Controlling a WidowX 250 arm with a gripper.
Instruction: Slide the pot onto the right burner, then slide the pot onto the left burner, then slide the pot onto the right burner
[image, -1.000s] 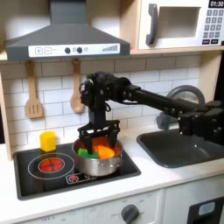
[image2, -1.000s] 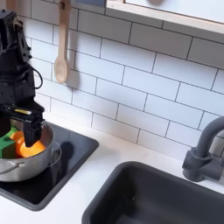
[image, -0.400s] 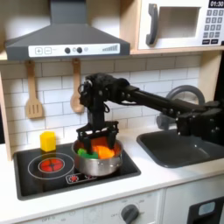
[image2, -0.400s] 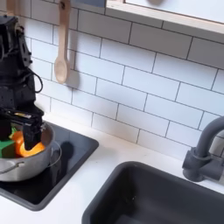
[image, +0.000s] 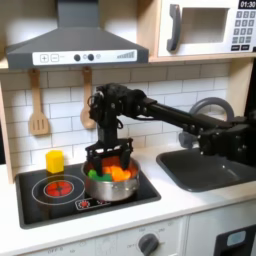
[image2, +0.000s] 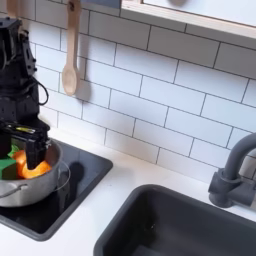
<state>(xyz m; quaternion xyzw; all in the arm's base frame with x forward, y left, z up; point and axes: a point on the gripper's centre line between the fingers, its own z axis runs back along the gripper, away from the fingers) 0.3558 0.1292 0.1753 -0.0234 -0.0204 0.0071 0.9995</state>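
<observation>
Since the earlier frame, the pot (image: 112, 183) and tool (image: 111, 160) have stayed essentially in place in the first exterior view. The left burner (image: 58, 187) lies bare beside a yellow cup (image: 54, 160). The pot is pinned on the right part of the stove (image: 40, 208), presumably for sliding, by the tool, lowered fully open among its food pieces.

A yellow cup (image: 54, 160) stands far left. Wooden spoons (image: 38, 104) hang on the wall. A sink (image: 205, 168) sits right.
</observation>
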